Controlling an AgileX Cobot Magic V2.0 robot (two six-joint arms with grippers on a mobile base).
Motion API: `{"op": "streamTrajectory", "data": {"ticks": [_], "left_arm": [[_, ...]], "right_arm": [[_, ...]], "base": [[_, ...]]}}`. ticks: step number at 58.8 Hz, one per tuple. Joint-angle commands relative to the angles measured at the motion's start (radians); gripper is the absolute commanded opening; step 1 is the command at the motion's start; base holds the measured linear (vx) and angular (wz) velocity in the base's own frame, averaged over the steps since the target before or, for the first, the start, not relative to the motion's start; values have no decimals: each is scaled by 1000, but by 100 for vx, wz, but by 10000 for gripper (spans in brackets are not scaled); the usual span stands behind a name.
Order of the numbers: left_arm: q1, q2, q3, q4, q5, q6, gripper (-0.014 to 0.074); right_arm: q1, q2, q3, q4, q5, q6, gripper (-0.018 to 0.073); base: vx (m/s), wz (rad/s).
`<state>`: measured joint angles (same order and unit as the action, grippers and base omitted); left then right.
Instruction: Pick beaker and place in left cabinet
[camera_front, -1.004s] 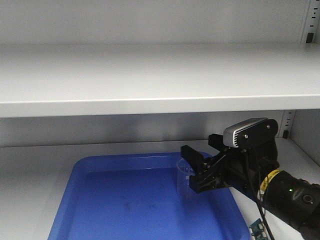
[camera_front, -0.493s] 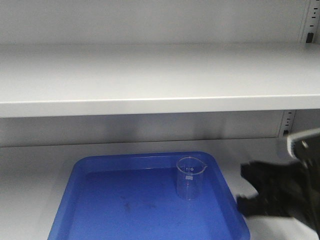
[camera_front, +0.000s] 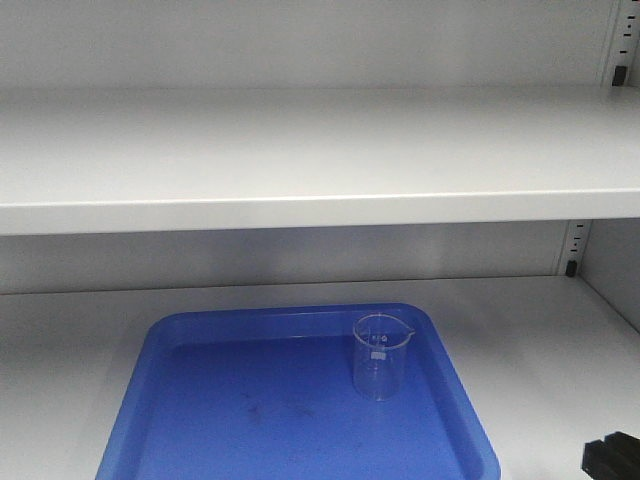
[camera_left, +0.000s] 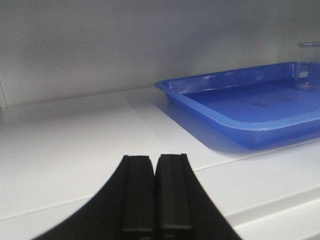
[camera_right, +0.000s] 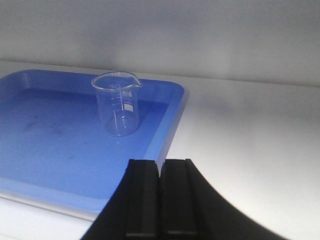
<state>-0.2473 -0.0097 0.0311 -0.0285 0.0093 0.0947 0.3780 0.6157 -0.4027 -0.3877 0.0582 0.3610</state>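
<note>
Front view: the beaker (camera_front: 381, 356) stands upright in the blue tray (camera_front: 140, 410) near its back right corner, on the lower shelf (camera_front: 520, 330) of the cabinet (camera_front: 300, 150); a dark bit of my right arm shows at the bottom right edge, well apart from it. Left wrist view: my left gripper (camera_left: 155, 195) is clenched on nothing, over bare shelf beside the tray. Right wrist view: my right gripper (camera_right: 160, 197) is clenched, empty; the beaker sits apart from it.
</note>
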Motion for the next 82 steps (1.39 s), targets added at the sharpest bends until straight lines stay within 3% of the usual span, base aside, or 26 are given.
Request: {"op": "streamTrajectory", "data": {"ticks": [1, 20, 28, 36, 42, 47, 63, 82], "left_arm": [[-6, -19, 16, -8, -85, -3, 1], [-6, -19, 16, -8, -85, -3, 1], [-6, -19, 16, -8, -85, -3, 1], [-6, -19, 16, -8, -85, -3, 1], [-6, -19, 16, -8, -85, -3, 1], [-6, -19, 16, -8, -85, -3, 1], [-6, -19, 16, -8, -85, -3, 1], [-6, -19, 16, -8, -84, -3, 1]], "right_arm": [[-7, -23, -25, -9, -58, 0, -6], [-7, -24, -25, -5, -50, -2, -6], [-30, -53, -25, 127, -41, -35, -6], [-136, -108, -23, 258, -38, -137, -6], [-231, -186, 48, 256, -42, -144, -6], [-261, -268, 153, 250, -45, -144, -6], [-269, -653, 443, 277, -47, -141, -6], [-268, -644, 440, 290, -21, -134, -6]], "base": [[0, 0], [0, 0], [0, 0], [0, 0], [0, 0], [0, 0], [0, 0], [0, 0]]}}
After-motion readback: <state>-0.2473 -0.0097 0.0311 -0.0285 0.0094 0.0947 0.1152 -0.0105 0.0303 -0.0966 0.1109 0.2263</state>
